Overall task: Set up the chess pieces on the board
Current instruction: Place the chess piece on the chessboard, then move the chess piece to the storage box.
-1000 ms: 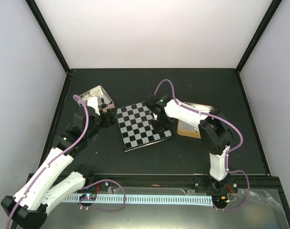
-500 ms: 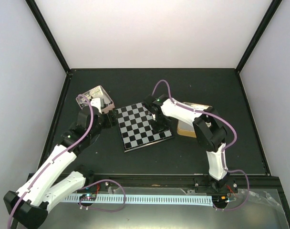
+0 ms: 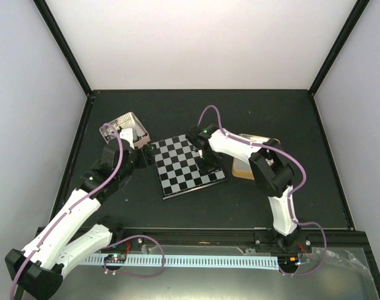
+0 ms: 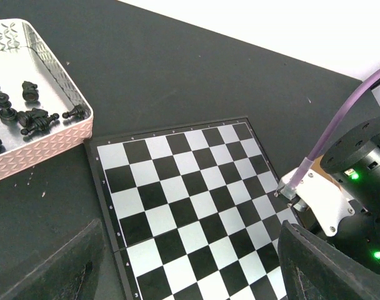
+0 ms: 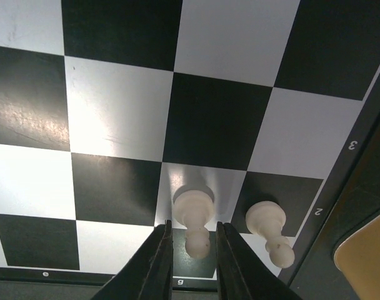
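The board (image 3: 184,165) lies in the middle of the table, black and silvery checks. My right gripper (image 5: 191,262) hangs over its right edge, jaws slightly parted either side of a cream-white pawn (image 5: 194,215) that stands on a pale square, with a thin gap on each side. A second white pawn (image 5: 268,228) stands one square to its right. My left gripper (image 4: 190,275) hovers open above the board's (image 4: 190,187) left part, with nothing between its fingers. Several black pieces (image 4: 37,115) lie in the pinkish tray (image 4: 52,144).
The pinkish tray (image 3: 124,122) sits just left of the board, close to my left gripper (image 3: 147,155). A tan box (image 3: 246,167) lies against the board's right side, under my right arm; its corner (image 5: 365,262) shows beside the pawns.
The right jaws have parted off the white pawn, which now stands free on its square. My left gripper has barely moved, staying by the board's left edge.
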You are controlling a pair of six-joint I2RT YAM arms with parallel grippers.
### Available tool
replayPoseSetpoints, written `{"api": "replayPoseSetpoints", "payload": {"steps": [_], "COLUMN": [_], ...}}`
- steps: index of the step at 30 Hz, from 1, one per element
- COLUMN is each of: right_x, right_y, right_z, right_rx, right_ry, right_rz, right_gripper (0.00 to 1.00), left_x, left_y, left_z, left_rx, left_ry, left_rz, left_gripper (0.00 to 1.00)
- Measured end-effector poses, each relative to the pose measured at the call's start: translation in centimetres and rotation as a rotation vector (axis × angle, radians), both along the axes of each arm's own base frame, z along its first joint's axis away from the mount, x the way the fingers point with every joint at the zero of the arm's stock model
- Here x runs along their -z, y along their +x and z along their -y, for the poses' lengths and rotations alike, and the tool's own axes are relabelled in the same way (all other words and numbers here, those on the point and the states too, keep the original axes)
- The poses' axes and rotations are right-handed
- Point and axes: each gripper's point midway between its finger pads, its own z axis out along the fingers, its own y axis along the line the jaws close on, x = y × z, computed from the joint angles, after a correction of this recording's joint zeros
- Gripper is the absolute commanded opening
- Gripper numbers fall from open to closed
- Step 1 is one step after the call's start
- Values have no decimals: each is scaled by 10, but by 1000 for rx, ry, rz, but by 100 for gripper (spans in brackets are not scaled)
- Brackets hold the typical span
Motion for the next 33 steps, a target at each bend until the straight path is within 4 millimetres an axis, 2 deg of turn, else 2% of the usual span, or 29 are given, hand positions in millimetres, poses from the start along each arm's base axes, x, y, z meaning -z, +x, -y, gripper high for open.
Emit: {"api": "replayPoseSetpoints", "payload": {"steps": [6, 10, 13, 18, 20, 23, 26, 28, 30, 33], "right_x": [-3, -13, -30, -76, -95, -100, -85, -70, -57, -42], "right_y": [4, 9, 16, 28, 31, 41, 49, 53, 55, 65], "right_z": [-3, -8, -12, -3, 16, 49, 96, 119, 131, 136], "right_rx": [18, 32, 53, 130, 198, 313, 458, 530, 567, 594], "right_ry": [18, 49, 96, 190, 219, 228, 202, 178, 159, 155], "right_rz": [20, 58, 120, 279, 353, 400, 410, 399, 378, 366], "right_gripper": [25, 25, 27, 28, 29, 31, 31, 31, 31, 27], "left_x": [0, 0, 0, -2, -4, -8, -10, -10, -9, -7], "left_y": [0, -1, -1, -2, -3, -4, -4, -3, -3, -2], "left_z": [1, 2, 3, 8, 13, 19, 26, 30, 33, 37], "left_rx": [5, 11, 17, 45, 69, 107, 139, 157, 170, 187], "left_ry": [-3, -6, -9, -23, -31, -48, -63, -73, -78, -85], "left_rz": [-1, -2, -3, 0, 6, 18, 22, 22, 17, 10], "left_gripper": [77, 78, 78, 79, 78, 78, 78, 78, 78, 78]}}
